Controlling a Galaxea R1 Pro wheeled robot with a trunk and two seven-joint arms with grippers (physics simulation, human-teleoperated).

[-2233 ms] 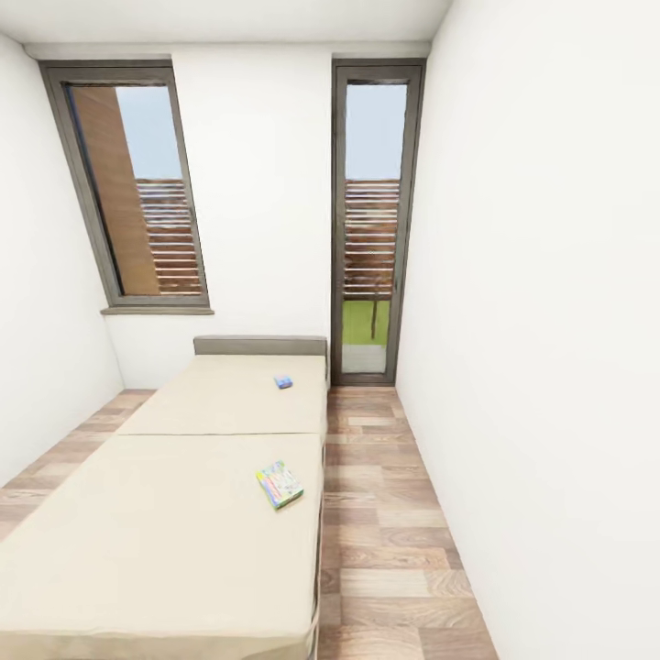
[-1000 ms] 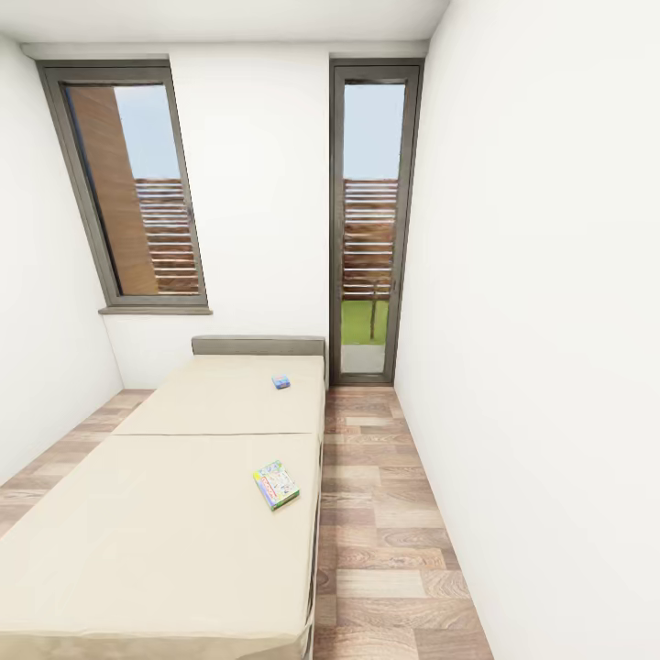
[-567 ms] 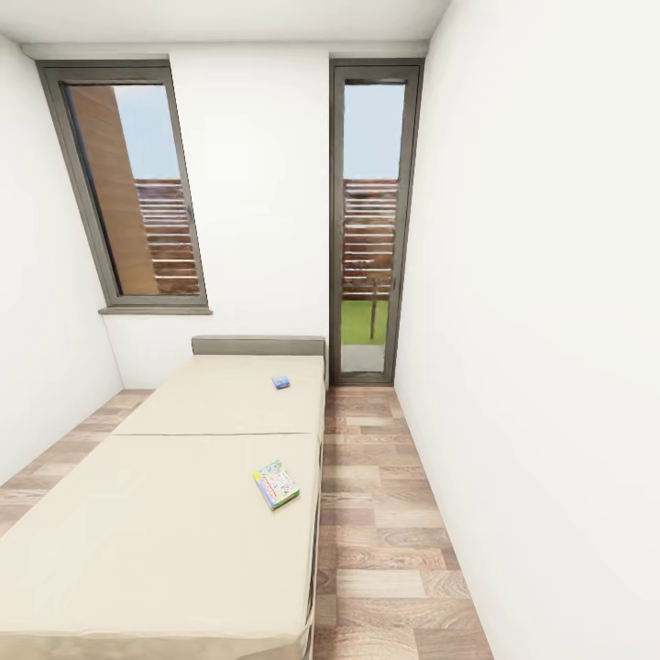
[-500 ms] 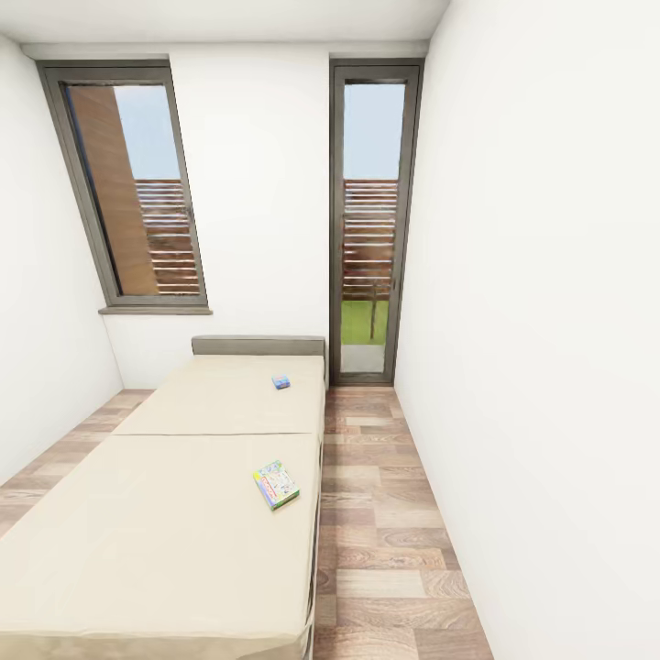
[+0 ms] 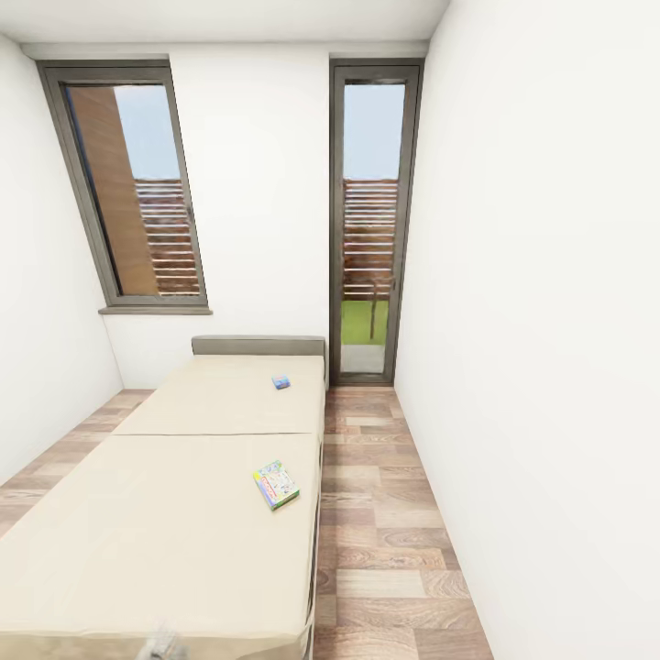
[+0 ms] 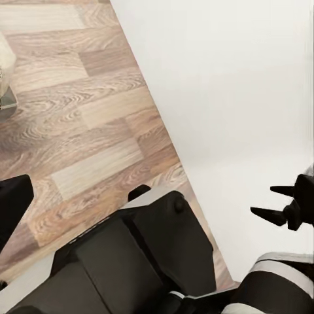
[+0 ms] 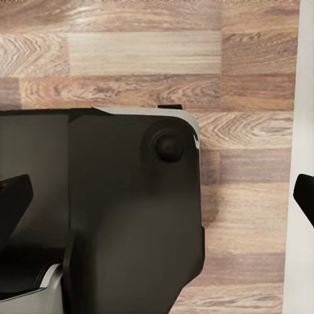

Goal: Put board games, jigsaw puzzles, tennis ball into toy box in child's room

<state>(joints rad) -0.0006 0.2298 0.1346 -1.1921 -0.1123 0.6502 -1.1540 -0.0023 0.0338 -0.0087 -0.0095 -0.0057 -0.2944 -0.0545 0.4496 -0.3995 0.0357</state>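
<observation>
We stand at the foot of the bed (image 5: 165, 513), both arms hanging low over our own dark base (image 7: 124, 209)

Nearest, a grey blur (image 5: 163, 643) pokes up at the head view's lower edge; we cannot tell what it is. A bright board game (image 5: 276, 484) lies flat near the bed's right edge; a small blue box (image 5: 281, 381) sits further up, near the headboard (image 5: 258, 346). Plank floor (image 5: 385, 513), white walls, window and glazed door beyond. Both grippers' fingertips (image 7: 14, 195) show spread wide, holding nothing

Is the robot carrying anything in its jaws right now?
No, nothing is held. Both sets of jaws stand open over bare floor; both board games lie on the bed.
</observation>
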